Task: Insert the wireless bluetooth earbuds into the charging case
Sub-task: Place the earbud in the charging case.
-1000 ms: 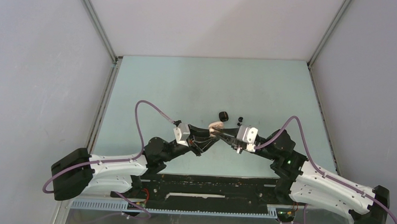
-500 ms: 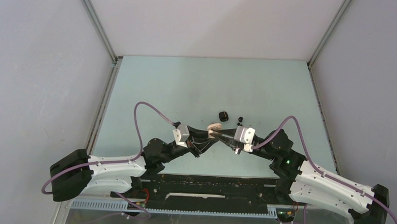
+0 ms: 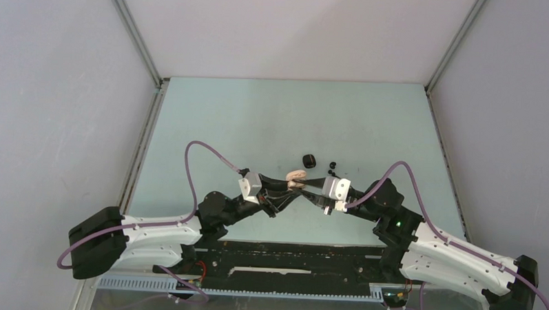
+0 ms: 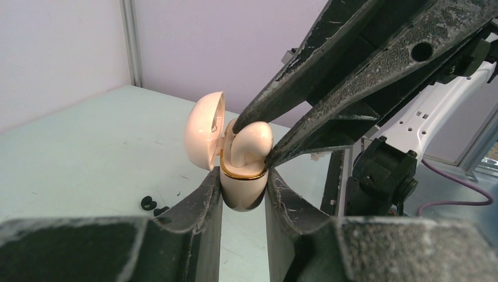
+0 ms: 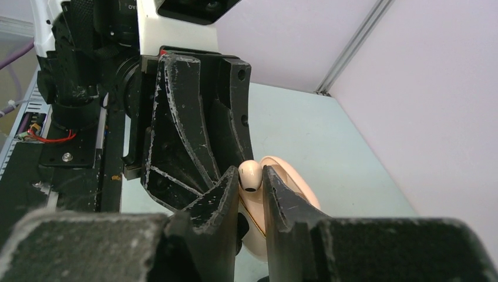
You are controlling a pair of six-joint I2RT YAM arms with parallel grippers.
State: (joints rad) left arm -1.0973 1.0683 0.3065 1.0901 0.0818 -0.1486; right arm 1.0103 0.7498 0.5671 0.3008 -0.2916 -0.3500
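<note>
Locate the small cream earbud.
Left wrist view, centre: the cream earbud sits in the mouth of the open cream charging case clamped by the left gripper, between the fingertips of the right gripper.

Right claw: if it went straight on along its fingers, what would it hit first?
The case, most likely: it sits just beyond the earbud in the right claw, held by the left claw. Hardly any gap shows.

No writing, number or brand mark can be read on anything in view. Above the right claw [image 5: 251,176], on the black housing [image 5: 111,23] of the other arm's wrist, a few small white letters are cut off by the top edge of the right wrist view and cannot be made out.
</note>
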